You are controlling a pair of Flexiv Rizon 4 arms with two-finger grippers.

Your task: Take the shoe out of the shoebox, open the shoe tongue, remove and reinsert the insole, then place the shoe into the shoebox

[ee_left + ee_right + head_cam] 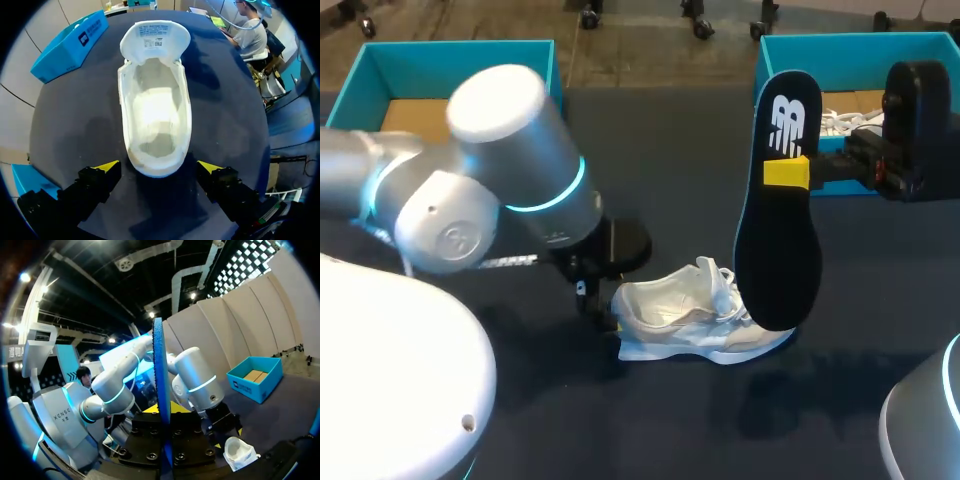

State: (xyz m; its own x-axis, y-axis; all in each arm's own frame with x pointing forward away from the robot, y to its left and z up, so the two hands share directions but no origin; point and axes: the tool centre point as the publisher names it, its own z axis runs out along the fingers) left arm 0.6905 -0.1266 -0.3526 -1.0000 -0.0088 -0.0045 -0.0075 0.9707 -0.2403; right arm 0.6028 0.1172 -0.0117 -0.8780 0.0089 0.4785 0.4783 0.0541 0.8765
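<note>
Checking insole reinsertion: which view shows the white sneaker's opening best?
Left wrist view: it looks straight into the white fabric sneaker, tongue folded back, heel between the tips of the open left claw. Head view shows it side-on, toe partly behind the black foam insole. Right wrist view shows only a small, distant piece.
</note>
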